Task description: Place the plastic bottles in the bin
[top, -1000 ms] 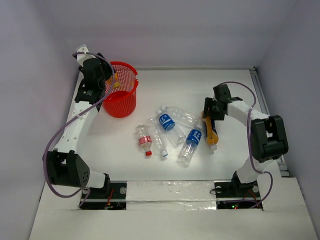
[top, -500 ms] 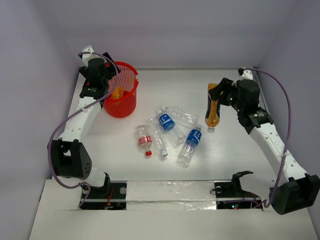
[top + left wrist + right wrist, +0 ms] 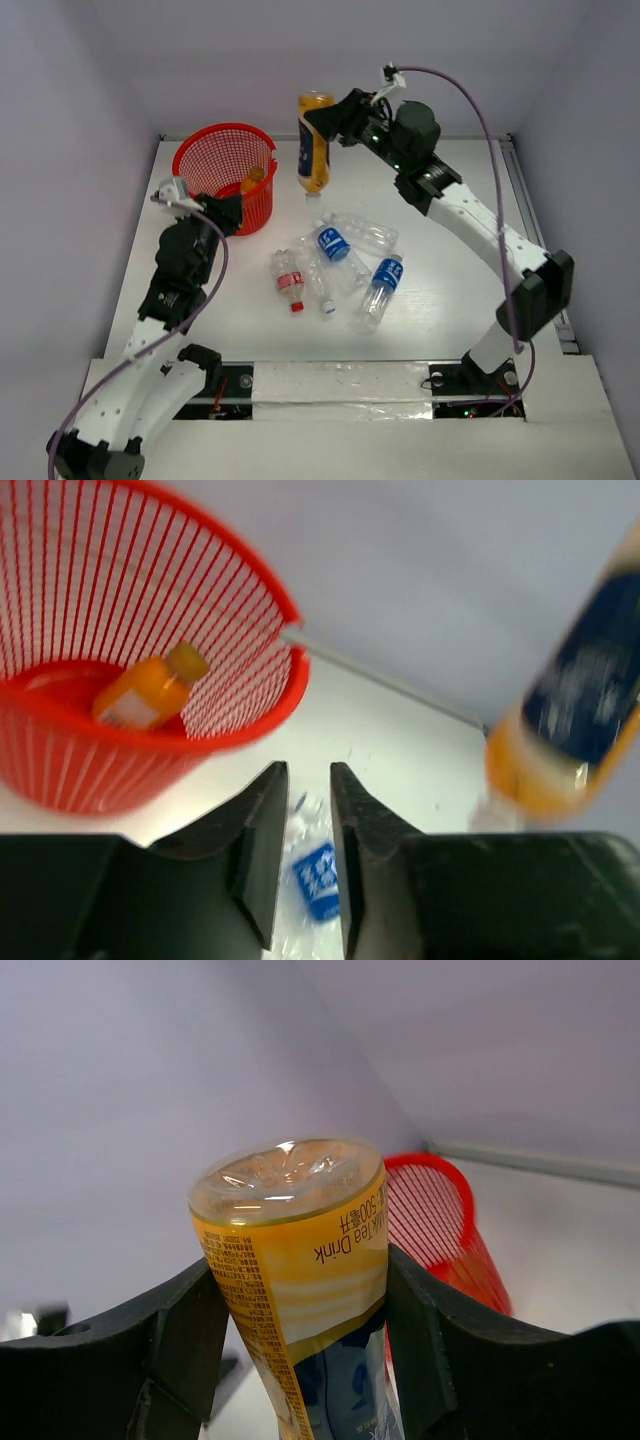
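Note:
The red mesh bin (image 3: 205, 165) stands at the back left with a small orange bottle (image 3: 250, 181) lying inside; both show in the left wrist view, the bin (image 3: 100, 770) and the bottle (image 3: 150, 690). My right gripper (image 3: 320, 125) is shut on a yellow-orange milk tea bottle (image 3: 314, 150), held cap down in the air just right of the bin; the wrist view shows the gripper (image 3: 298, 1300), the bottle (image 3: 300, 1230) and the bin (image 3: 440, 1210) beyond. My left gripper (image 3: 228, 208) is empty in front of the bin, jaws a little apart (image 3: 305, 780).
Several clear bottles lie mid-table: one with a blue label (image 3: 333, 243), a plain one (image 3: 368, 233), another blue-labelled one (image 3: 381, 285), a red-labelled one (image 3: 288, 280) and a blue-capped one (image 3: 320, 283). Walls enclose the table at the back and sides.
My right arm carried the milk tea bottle from the table's right side up and left toward the bin. My left arm drew back from the bin; the small orange bottle now lies inside.

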Action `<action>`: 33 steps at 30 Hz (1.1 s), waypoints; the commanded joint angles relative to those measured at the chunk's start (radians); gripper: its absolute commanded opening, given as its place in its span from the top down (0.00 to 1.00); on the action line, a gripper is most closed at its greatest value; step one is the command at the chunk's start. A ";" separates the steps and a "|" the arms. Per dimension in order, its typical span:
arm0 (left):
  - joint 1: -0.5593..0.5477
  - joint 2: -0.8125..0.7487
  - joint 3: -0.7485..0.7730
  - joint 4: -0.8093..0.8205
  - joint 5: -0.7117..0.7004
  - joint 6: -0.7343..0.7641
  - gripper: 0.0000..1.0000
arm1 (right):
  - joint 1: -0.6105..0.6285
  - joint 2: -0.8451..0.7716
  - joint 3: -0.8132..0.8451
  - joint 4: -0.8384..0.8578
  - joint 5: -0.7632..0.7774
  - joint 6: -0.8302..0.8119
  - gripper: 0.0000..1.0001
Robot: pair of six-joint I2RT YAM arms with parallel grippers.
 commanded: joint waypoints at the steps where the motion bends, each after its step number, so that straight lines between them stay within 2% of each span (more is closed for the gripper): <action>1: -0.029 -0.099 -0.135 -0.034 0.004 -0.069 0.80 | 0.033 0.144 0.167 0.202 -0.030 0.058 0.42; 7: -0.077 -0.245 -0.347 -0.059 0.105 -0.149 0.85 | 0.076 0.425 0.530 0.275 -0.007 0.116 0.41; 10: -0.097 -0.259 -0.412 -0.059 0.090 -0.169 0.86 | 0.099 0.594 0.760 0.212 0.023 0.110 0.41; 12: -0.123 -0.247 -0.447 -0.054 0.085 -0.174 0.80 | 0.114 0.715 0.874 0.172 0.051 0.089 0.41; 13: -0.123 -0.239 -0.461 -0.041 0.084 -0.177 0.73 | 0.128 0.750 0.960 0.146 0.059 0.069 0.40; 14: -0.134 -0.224 -0.488 -0.027 0.088 -0.180 0.55 | 0.137 0.778 0.985 0.143 0.069 0.063 0.40; 16: -0.134 -0.204 -0.510 0.010 0.097 -0.197 0.38 | 0.137 0.827 0.990 0.163 0.080 0.058 0.39; 17: -0.143 -0.193 -0.521 0.030 0.108 -0.201 0.25 | 0.146 0.836 0.983 0.167 0.082 0.055 0.38; 20: -0.175 -0.115 -0.553 0.093 0.108 -0.218 0.11 | 0.146 0.860 0.960 0.172 0.071 0.044 0.34; 22: -0.204 -0.074 -0.555 0.134 0.100 -0.220 0.09 | 0.146 0.872 0.957 0.166 0.057 0.046 0.30; 25: -0.244 -0.002 -0.538 0.156 0.064 -0.218 0.08 | 0.156 0.864 0.937 0.160 0.036 0.032 0.18; 26: -0.244 0.027 -0.533 0.168 0.041 -0.218 0.08 | 0.156 0.850 0.930 0.158 0.030 0.024 0.10; 29: -0.257 0.083 -0.533 0.200 0.021 -0.218 0.08 | 0.156 0.818 0.916 0.138 0.022 -0.006 0.01; 33: -0.266 0.158 -0.519 0.234 -0.016 -0.212 0.09 | 0.156 0.745 0.862 0.114 0.014 -0.054 0.00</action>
